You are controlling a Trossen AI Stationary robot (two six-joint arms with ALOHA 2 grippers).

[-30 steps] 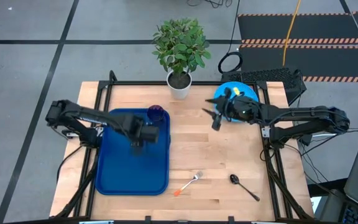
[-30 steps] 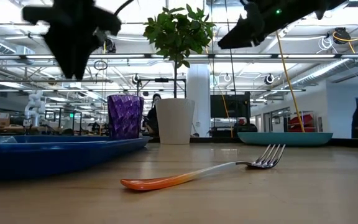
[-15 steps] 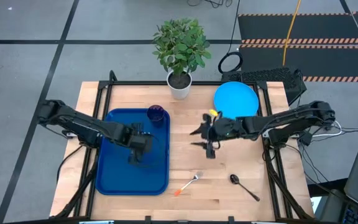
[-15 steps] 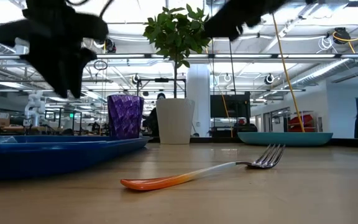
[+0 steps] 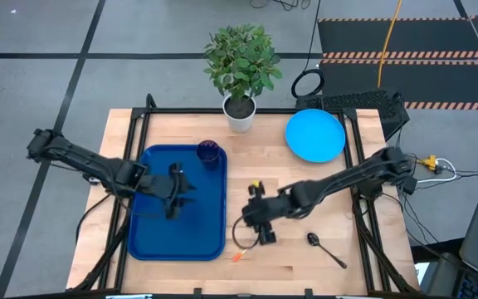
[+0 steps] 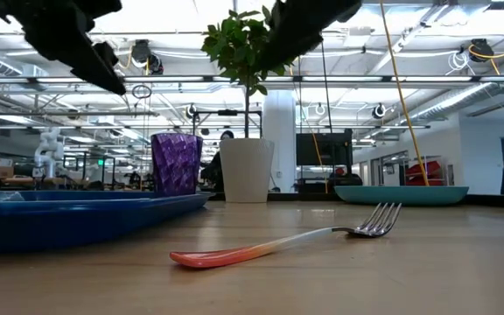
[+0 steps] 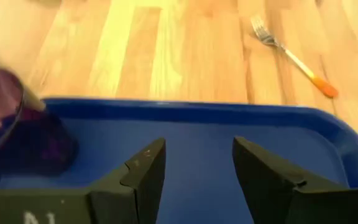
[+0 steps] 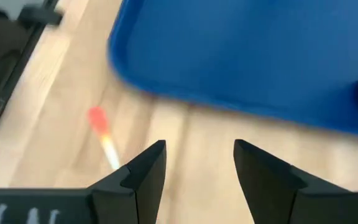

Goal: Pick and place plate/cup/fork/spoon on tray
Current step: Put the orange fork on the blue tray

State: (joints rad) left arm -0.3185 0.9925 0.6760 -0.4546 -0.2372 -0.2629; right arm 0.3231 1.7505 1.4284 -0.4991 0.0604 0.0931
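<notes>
The orange-handled fork (image 6: pixel 296 241) lies flat on the bare wood near the table's front edge, right of the dark blue tray (image 5: pixel 160 232). My right gripper (image 5: pixel 249 223) hovers open above the fork (image 8: pixel 101 127) and touches nothing. My left gripper (image 5: pixel 181 189) is open and empty above the middle of the tray (image 7: pixel 197 124). The purple cup (image 5: pixel 209 153) stands upright in the tray's far right corner. The light-blue plate (image 5: pixel 315 135) lies on the table at the far right. The dark spoon (image 5: pixel 326 249) lies on the wood at the near right.
A white pot with a green plant (image 5: pixel 240 112) stands at the table's far edge, between the tray and the plate. Bare wood shows between the tray and the spoon. A black frame runs along the table's edges.
My right gripper has swept from beside the plate toward the table's near edge and left, ending above the fork, still open. My left gripper has moved a little toward the table's near edge above the tray. The task's things have not moved.
</notes>
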